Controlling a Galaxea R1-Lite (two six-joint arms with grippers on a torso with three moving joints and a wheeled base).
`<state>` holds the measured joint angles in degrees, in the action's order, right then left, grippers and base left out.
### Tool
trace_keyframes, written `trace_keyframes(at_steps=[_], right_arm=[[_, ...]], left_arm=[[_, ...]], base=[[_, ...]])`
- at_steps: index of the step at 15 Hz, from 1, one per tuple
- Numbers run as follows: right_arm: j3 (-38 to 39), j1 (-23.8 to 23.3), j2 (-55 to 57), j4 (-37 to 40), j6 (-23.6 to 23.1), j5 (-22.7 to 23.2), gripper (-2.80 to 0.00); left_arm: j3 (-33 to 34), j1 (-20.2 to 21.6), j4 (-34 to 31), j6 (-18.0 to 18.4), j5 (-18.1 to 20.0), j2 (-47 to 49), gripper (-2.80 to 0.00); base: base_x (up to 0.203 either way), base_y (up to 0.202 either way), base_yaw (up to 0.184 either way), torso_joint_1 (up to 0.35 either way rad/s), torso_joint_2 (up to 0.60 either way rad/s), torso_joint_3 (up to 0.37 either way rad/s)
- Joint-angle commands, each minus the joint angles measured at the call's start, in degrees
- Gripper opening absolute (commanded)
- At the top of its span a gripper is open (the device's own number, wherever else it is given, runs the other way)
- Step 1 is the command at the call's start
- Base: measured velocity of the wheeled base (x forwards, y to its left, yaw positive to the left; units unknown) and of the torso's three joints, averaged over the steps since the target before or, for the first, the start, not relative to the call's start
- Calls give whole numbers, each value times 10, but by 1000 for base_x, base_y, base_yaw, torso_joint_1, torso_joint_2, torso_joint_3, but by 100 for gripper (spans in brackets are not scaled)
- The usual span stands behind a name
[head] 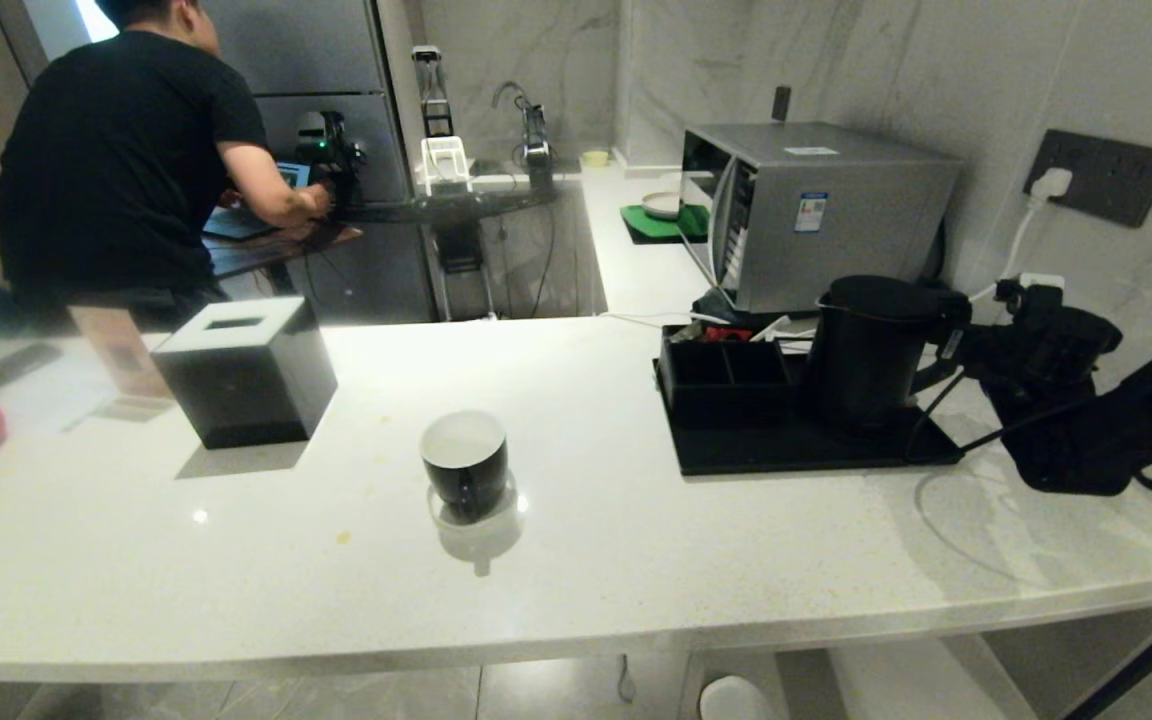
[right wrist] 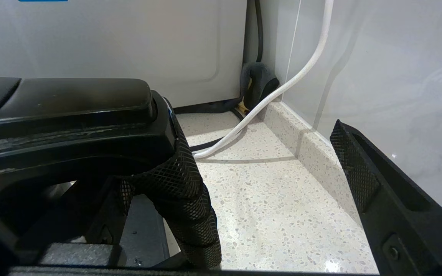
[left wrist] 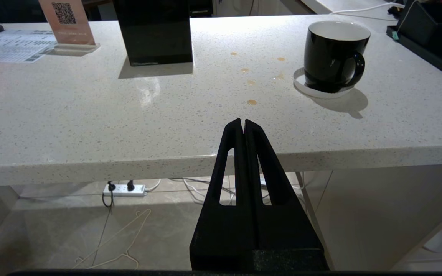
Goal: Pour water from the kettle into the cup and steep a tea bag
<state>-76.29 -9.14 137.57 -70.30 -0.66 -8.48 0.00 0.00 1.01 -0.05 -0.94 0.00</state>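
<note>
Right gripper (right wrist: 267,180) stands wide open at the kettle (head: 866,350) handle, one finger beside the grip. Kettle sits on the black tray (head: 736,455), right of the cup (head: 464,462). Left gripper (left wrist: 243,123) is closed, above counter height near the cup.

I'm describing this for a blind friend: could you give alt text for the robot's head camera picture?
The robot's open right gripper reaches the handle of a black kettle on a black tray on a white counter. A black cup on a white saucer stands mid-counter, a black tissue box to its left.
</note>
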Motion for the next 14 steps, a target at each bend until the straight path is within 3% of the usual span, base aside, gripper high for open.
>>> trace_keyframes(at_steps=[1,3,4,14], right_arm=[[0,1,-2,-5,0,0,0],[-4,2,-2,-4,0,0,0],[-6,2,-2,-4,0,0,-280],[-7,15,-4,-12,-1,-1,-280]], left_arm=[[0,0,0,0,0,0,-280],[0,0,0,0,0,0,-280],[0,0,0,0,0,1,-280],[0,0,0,0,0,1,-280]], base=[[0,0,0,0,0,0],[0,0,0,0,0,0],[0,0,0,0,0,0],[0,0,0,0,0,0]])
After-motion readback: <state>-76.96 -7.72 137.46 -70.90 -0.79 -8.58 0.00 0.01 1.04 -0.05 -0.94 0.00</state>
